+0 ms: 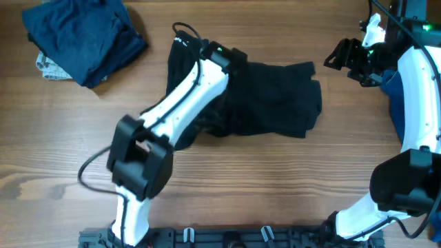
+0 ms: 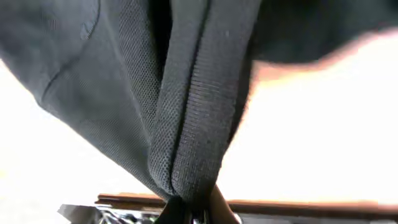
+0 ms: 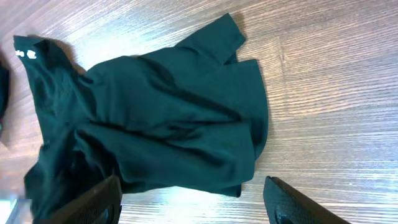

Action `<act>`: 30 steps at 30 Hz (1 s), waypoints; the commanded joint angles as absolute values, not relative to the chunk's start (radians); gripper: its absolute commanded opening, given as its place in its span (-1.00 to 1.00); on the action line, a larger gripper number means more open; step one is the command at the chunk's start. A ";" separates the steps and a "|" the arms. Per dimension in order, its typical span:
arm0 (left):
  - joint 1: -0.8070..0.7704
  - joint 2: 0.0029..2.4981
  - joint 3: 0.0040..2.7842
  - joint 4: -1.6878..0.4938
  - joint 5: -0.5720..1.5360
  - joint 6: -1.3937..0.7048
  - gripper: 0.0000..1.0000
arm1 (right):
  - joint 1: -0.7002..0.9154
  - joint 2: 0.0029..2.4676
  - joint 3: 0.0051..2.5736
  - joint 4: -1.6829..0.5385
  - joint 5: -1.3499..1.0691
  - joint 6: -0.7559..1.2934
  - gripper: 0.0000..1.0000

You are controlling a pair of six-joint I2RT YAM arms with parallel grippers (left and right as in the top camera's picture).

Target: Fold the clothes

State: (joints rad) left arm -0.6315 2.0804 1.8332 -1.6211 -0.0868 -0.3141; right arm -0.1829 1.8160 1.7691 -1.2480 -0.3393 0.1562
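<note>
Pinching a doubled ribbed edge of the black shirt [image 2: 186,112] in the left gripper [image 2: 186,214], pressed together on the cloth, at the shirt's far-left end away from the tiny white label [image 1: 180,41]. Holding nothing in the right gripper [image 1: 344,58], spread wide, hovering at the far right, apart from the fabric. Lying crumpled mid-table [image 1: 275,193], partly hidden under the left arm [image 1: 179,96] in the overhead view. Running left to right along its long axis, judging by the overhead; label end pointing far left, other end with a sleeve-like flap pointing right toward the right gripper. Can't tell front from back. Risks: likely to slip out on a fast lift, with only a thin edge pinched; likely to come up as one bunched lump, with layers piled and no hold on the right end; could skew the fold line for the same reason. Possible snag on the left arm stretched across the cloth. Other clothes well apart: navy pile [image 1: 83,38] far left, blue piece [image 1: 394,93] at the right edge beneath the right arm [image 1: 417,103].
</note>
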 commanded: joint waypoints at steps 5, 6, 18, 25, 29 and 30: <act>-0.808 1.883 1.831 -1.685 0.082 -0.431 -0.92 | -0.179 1.827 1.759 -1.245 -0.337 0.162 0.48; -0.829 1.878 1.831 -1.685 0.107 -0.432 -0.92 | -0.179 1.827 1.758 -1.246 -0.337 0.168 0.48; -1.104 1.877 1.758 -1.686 0.231 -0.518 -0.92 | -0.145 1.941 1.758 -1.145 -0.345 0.186 -0.10; -1.124 1.797 1.607 -1.686 0.273 -0.496 -0.91 | -0.068 2.122 1.758 -1.077 -0.368 0.186 -0.17; -1.101 1.760 1.580 -1.686 0.265 -0.502 -0.91 | -0.035 2.190 1.758 -1.048 -0.367 0.186 -0.61; -1.101 1.756 1.580 -1.686 0.260 -0.502 -0.90 | -0.030 2.204 1.758 -1.044 -0.366 0.186 -0.71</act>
State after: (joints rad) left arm -1.1137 1.8038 1.5906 -1.6829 0.2420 -0.4923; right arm -0.0528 2.1498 1.7664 -1.0592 -0.3492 0.1822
